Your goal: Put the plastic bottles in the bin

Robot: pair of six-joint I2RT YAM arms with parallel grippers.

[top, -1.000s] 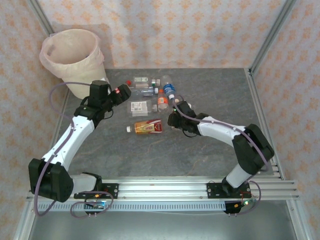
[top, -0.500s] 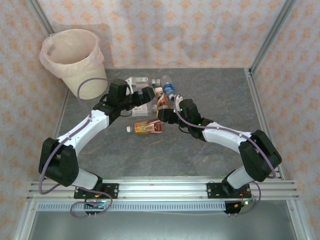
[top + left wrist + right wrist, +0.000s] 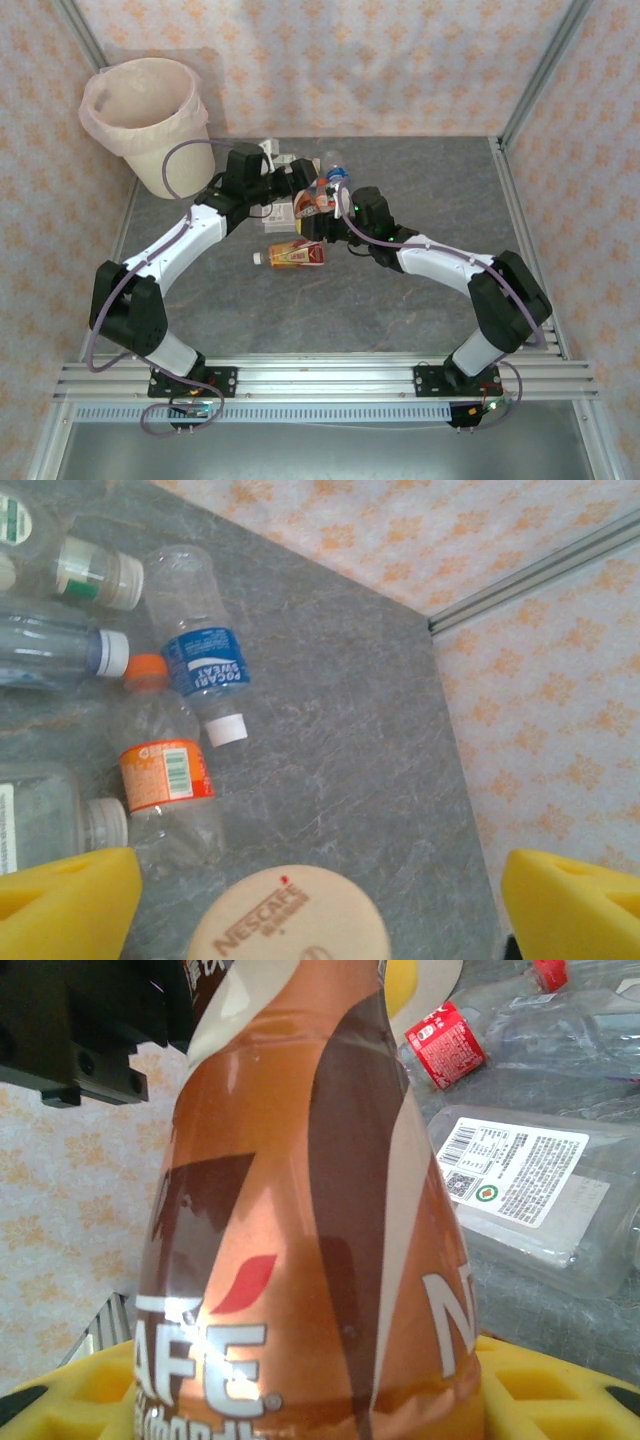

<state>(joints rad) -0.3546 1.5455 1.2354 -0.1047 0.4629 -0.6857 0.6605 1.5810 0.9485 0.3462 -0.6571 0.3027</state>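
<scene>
My right jaws grip the brown-orange Nescafe plastic bottle (image 3: 310,1210) up off the grey table (image 3: 430,190) near its far edge, with the left jaws wide around its cream cap (image 3: 288,917). Handover, I reckon, since the cream bag-lined bin (image 3: 165,165) sits by the far-left corner.

The bin (image 3: 160,165) stands at the counter's (image 3: 420,300) far left corner. The grouped bottles (image 3: 283,160) lie right of it, far centre. A lone bottle (image 3: 290,255) lies in front of them. An upright bottle (image 3: 300,1210) sits in the right claw (image 3: 325,207), directly beneath the left claw (image 3: 320,910).
</scene>
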